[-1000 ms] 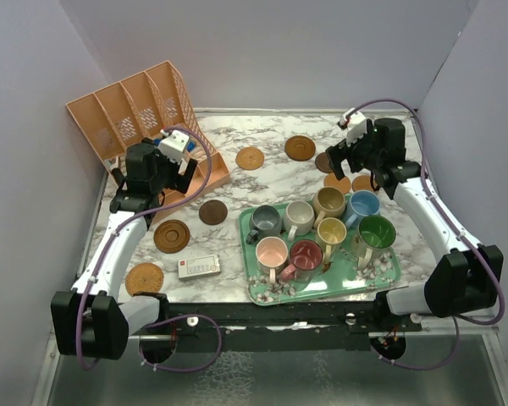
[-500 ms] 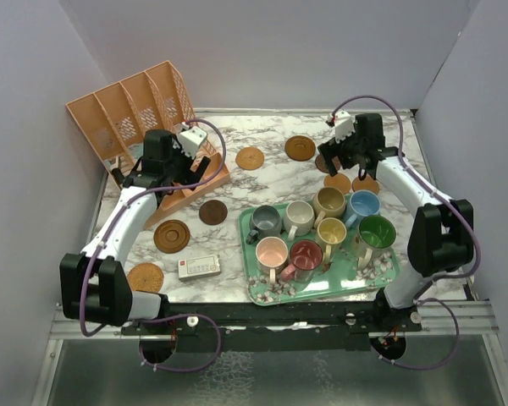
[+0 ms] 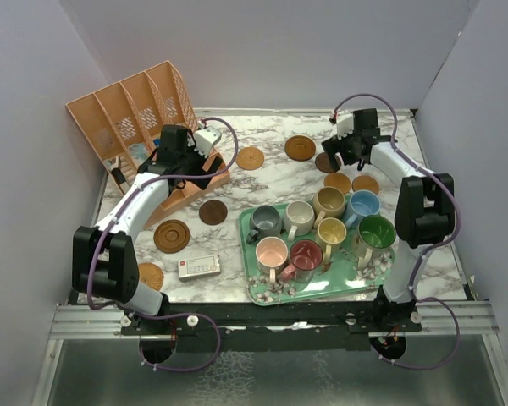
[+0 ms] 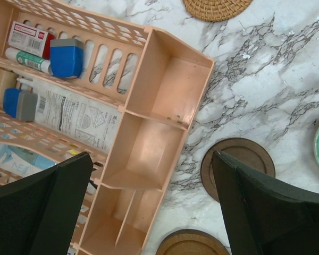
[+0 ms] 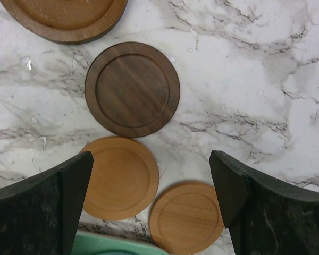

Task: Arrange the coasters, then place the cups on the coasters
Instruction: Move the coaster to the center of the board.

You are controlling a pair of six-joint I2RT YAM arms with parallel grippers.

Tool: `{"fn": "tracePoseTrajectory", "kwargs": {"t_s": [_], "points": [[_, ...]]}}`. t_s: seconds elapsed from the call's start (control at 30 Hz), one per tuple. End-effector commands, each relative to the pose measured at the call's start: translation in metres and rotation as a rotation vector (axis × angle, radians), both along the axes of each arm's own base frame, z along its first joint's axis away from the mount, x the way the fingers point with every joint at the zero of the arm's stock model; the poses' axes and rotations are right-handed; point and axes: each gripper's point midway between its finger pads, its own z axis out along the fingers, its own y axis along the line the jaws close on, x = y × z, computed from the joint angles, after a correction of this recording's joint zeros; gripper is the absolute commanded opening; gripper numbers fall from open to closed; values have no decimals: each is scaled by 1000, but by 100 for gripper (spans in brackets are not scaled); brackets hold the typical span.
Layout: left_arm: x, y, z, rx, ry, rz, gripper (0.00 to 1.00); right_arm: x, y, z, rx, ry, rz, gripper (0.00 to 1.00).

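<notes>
Several coasters lie scattered on the marble: a woven one (image 3: 250, 158), a brown one (image 3: 300, 148), a dark one (image 3: 212, 211) and a brown one (image 3: 171, 236). My right gripper (image 3: 343, 159) (image 5: 151, 159) hangs open above a dark coaster (image 5: 132, 89) and two orange coasters (image 5: 121, 178) (image 5: 186, 218), holding nothing. My left gripper (image 3: 196, 169) (image 4: 151, 159) is open and empty over the front corner of the peach organiser (image 4: 149, 143), with a dark coaster (image 4: 237, 164) to its right. The cups, among them grey (image 3: 266, 222), blue (image 3: 363, 205), green (image 3: 376, 232) and pink (image 3: 272, 252), stand on the green tray (image 3: 322, 286).
The peach organiser (image 3: 135, 110) lies tilted at the back left with boxes and packets inside. A small white and red box (image 3: 199, 267) sits near the front edge. A woven coaster (image 3: 148, 277) lies by the left arm's base. Walls close in on three sides.
My left gripper has swung right, from over the organiser's middle to over its front corner. My right gripper has come down lower, over the cluster of three coasters. Nothing was picked up.
</notes>
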Motion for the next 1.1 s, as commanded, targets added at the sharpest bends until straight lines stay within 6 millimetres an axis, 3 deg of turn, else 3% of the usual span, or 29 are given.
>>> {"fn": "tracePoseTrajectory", "kwargs": {"t_s": [0.0, 0.4, 0.53, 0.67, 1.07], "points": [[3, -15, 1, -32, 18, -22, 99, 20, 4, 1, 30, -14, -38, 92], [3, -25, 0, -65, 25, -17, 99, 66, 8, -33, 47, 10, -90, 81], [3, -26, 0, -60, 22, -20, 99, 68, 9, -43, 41, 21, -78, 78], [5, -25, -1, -51, 23, -16, 99, 61, 24, -48, 101, 50, -4, 77], [7, -27, -10, -47, 44, -17, 99, 66, 61, -36, 230, 41, 108, 79]]}}
